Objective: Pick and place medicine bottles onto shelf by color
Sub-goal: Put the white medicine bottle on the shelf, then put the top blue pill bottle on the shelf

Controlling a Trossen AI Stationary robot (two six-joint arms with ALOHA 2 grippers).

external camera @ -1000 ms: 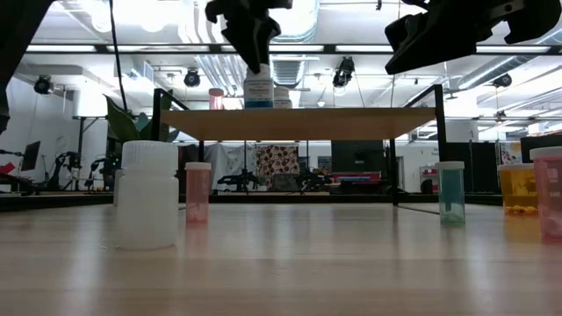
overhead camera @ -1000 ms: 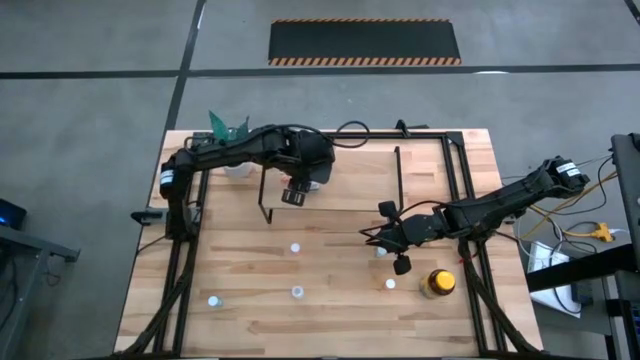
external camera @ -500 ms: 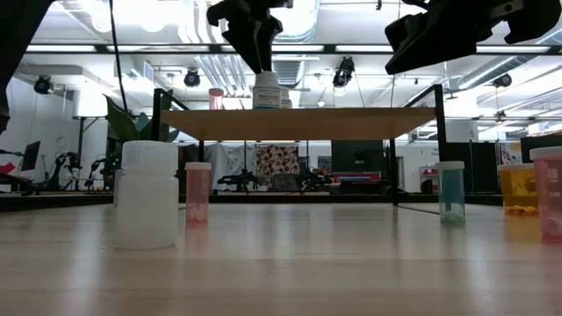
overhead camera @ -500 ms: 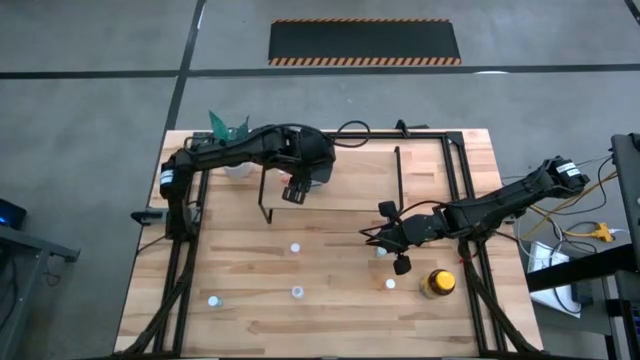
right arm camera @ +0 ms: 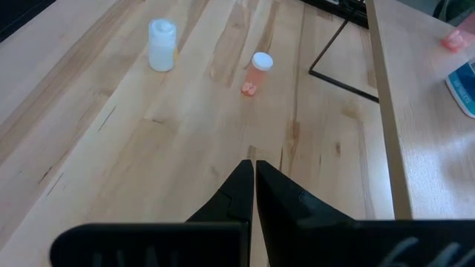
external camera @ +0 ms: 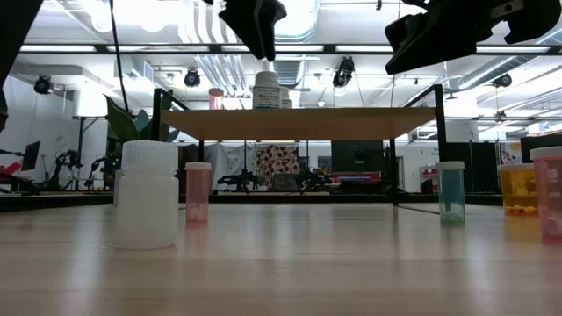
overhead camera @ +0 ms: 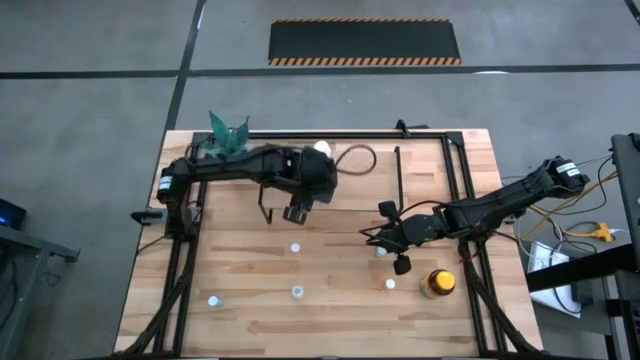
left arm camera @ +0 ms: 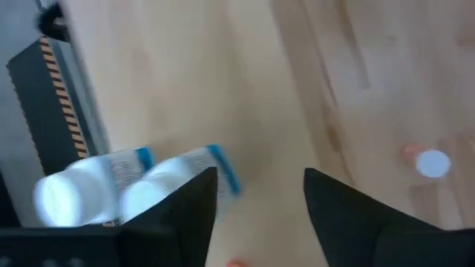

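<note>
My left gripper (overhead camera: 297,212) (left arm camera: 260,204) is open and touches nothing; it hangs above the shelf (external camera: 299,123), near its front left leg (overhead camera: 263,205). Two white blue-labelled bottles (left arm camera: 174,178) (left arm camera: 74,189) stand on the shelf board, and the low view shows one of them (external camera: 266,90) beside a pink bottle (external camera: 216,98). My right gripper (overhead camera: 378,238) (right arm camera: 252,178) is shut and empty, hovering right of centre over a small bottle (overhead camera: 381,251). Small bottles (overhead camera: 295,247) (overhead camera: 297,292) (overhead camera: 214,300) (overhead camera: 390,284) and the amber yellow-capped one (overhead camera: 437,284) stand on the table.
A potted green plant (overhead camera: 228,130) sits at the far left corner, and a black cable (overhead camera: 355,155) loops at the far edge. Black frame rods run along both table sides (overhead camera: 185,270) (overhead camera: 470,270). In the low view a white bottle (external camera: 147,195) stands nearest.
My left gripper has let go of the white blue-labelled bottle, which now stands on the shelf board. The gripper has then drawn back toward the table's near edge. The right arm has kept still.
</note>
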